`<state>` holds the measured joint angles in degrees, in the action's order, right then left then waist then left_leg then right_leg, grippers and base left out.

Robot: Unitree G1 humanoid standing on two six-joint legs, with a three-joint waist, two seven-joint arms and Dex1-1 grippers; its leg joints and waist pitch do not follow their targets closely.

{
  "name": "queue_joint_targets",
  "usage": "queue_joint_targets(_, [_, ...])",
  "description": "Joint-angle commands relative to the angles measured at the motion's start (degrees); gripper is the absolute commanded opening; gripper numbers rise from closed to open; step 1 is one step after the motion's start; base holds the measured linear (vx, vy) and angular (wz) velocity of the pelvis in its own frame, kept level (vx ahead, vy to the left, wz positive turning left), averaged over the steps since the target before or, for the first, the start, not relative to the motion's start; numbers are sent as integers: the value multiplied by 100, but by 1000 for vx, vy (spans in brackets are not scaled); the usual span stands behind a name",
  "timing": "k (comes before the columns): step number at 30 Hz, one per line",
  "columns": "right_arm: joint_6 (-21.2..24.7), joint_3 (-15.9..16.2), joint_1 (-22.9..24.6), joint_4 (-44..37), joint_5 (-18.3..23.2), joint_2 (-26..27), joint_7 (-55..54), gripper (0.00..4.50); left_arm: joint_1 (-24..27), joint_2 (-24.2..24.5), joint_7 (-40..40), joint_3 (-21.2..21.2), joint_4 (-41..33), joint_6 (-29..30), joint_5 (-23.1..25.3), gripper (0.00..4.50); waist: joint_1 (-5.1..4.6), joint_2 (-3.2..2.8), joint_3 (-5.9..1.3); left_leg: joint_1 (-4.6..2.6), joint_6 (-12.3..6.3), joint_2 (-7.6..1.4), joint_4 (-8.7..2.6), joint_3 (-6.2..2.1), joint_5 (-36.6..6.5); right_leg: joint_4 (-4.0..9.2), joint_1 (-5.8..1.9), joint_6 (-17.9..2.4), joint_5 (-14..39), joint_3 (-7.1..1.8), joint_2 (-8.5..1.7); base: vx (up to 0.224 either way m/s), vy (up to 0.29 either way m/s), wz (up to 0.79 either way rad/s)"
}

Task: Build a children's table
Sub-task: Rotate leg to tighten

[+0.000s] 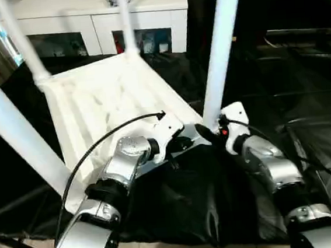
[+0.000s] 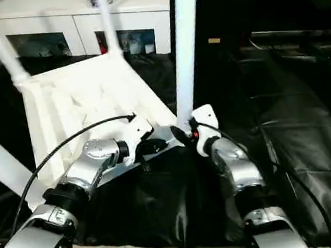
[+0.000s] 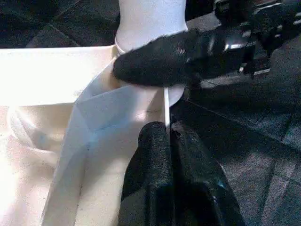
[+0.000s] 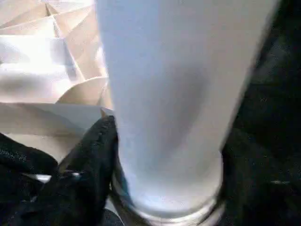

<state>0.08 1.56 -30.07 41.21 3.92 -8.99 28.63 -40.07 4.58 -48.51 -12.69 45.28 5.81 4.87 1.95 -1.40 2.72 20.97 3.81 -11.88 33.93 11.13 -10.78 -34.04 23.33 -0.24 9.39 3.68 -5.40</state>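
- On a black-covered surface (image 1: 308, 145) we find the children's table (image 1: 102, 101) upside down, legs up.
- Right claw (image 1: 208, 133) clamps the near right leg (image 1: 220, 48) at its socket.
- Left claw (image 3: 164, 155) pinches the tabletop's near rim.
- White cabinet (image 1: 86, 26) behind holds small items behind glass.

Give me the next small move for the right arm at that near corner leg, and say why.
Probably press the leg down into its corner socket. The right gripper is at the leg's base, the left gripper pinches the table top's rim beside it, and the other three legs already stand upright, so seating this one likely comes next.
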Motion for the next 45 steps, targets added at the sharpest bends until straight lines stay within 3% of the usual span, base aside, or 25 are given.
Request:
queue_joint_targets(1, [50,415,8,170,-89,200,312,362,-126,-244,-323,-212,-258,-282,-171,0,34,73,-363,-37,-333,-95,-402,-48,-1302,447,-259,-1256,1588,-188,-261,0,0,0])
queue_joint_targets(3, [-43,367,4,156,-78,89,371,375,-103,-171,-462,-218,-279,-335,-212,0,36,50,-372,-24,-365,-100,-404,-52,-1185,407,-279,-1339,1308,-189,-253,0,0,0])
queue_joint_targets(6, [-90,392,104,-36,52,-190,1010,405,-42,-8,-884,-233,-353,-464,-279,0,48,62,-391,-24,-463,-94,-383,-44,-1137,382,-302,-1435,1041,-185,-248,0,0,0])
queue_joint_targets(9, [-76,519,256,-281,114,-424,1634,405,-7,106,-1194,-239,-415,-501,-344,0,100,68,-394,-17,-618,-107,-363,-30,-954,337,-321,-1548,656,-188,-246,0,0,0])
queue_joint_targets(16, [-7,769,671,-941,373,-1174,3227,405,119,546,-2280,-315,-678,-569,-594,0,229,60,-370,-29,-609,-144,-372,-10,-1102,351,-300,-1516,959,-192,-247,0,0,0])
queue_joint_targets(19, [159,863,816,-1245,536,-1421,3792,405,124,667,-2525,-306,-658,-551,-630,0,307,51,-362,-71,-511,-164,-388,-9,-1247,377,-266,-1451,1202,-201,-256,0,0,0])
queue_joint_targets(25, [682,1077,994,-1748,723,-1813,4547,367,192,935,-3076,-362,-771,-414,-737,0,339,59,-367,-48,-459,-160,-399,-22,-1182,361,-283,-1446,1172,-197,-260,0,0,0])
queue_joint_targets(33, [622,1218,1062,-1850,536,-1840,4484,297,215,1023,-3244,-384,-811,-374,-758,0,347,64,-365,-51,-380,-157,-402,-26,-1186,371,-275,-1393,1287,-199,-271,0,0,0])
queue_joint_targets(38, [586,1182,1107,-1894,544,-1719,4278,274,211,876,-2928,-310,-772,-443,-726,0,339,63,-365,-41,-382,-152,-401,-29,-1168,370,-281,-1378,1270,-196,-266,0,0,0])
queue_joint_targets(42, [480,989,998,-1551,430,-1290,3370,269,127,558,-2170,-190,-623,-487,-604,0,322,62,-339,-71,-287,-151,-417,-27,-1397,426,-247,-1298,1663,-204,-274,0,0,0])
queue_joint_targets(45, [489,736,752,-1013,288,-927,2379,268,56,347,-1719,-143,-509,-486,-529,0,232,86,-326,-47,-145,-113,-444,-62,-1564,487,-262,-1070,2250,-180,-287,0,0,0])
